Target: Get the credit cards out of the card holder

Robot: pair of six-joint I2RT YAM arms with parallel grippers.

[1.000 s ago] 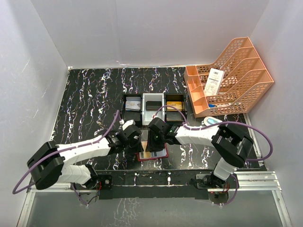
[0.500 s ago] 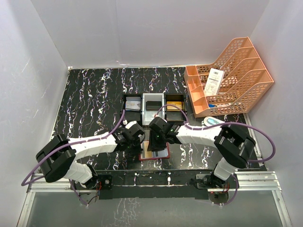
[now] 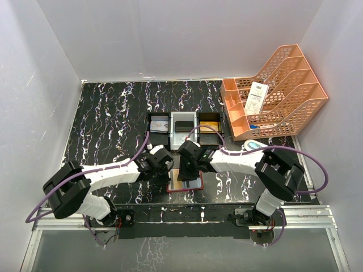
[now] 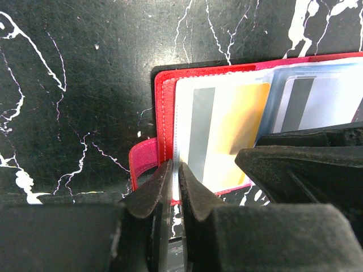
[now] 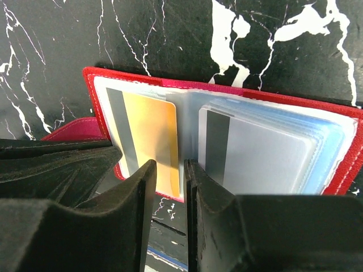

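Note:
The card holder is a red wallet lying open near the table's front edge. In the left wrist view its snap tab sticks out to the left. An orange-gold credit card sits in the left clear sleeve and a silvery light-blue credit card in the right stack of sleeves. Both also show in the left wrist view, orange and silvery. My left gripper has its jaws almost together over the wallet's left edge. My right gripper is narrowly open over the orange card's right edge, by the fold.
A black-and-white three-compartment tray stands just behind the wallet, with items in its compartments. An orange mesh file rack fills the back right corner. A small white object lies in front of the rack.
My left arm has nearly closed its gripper at the wallet's left edge. The right gripper has shifted slightly over the wallet. The wallet has stayed in place.

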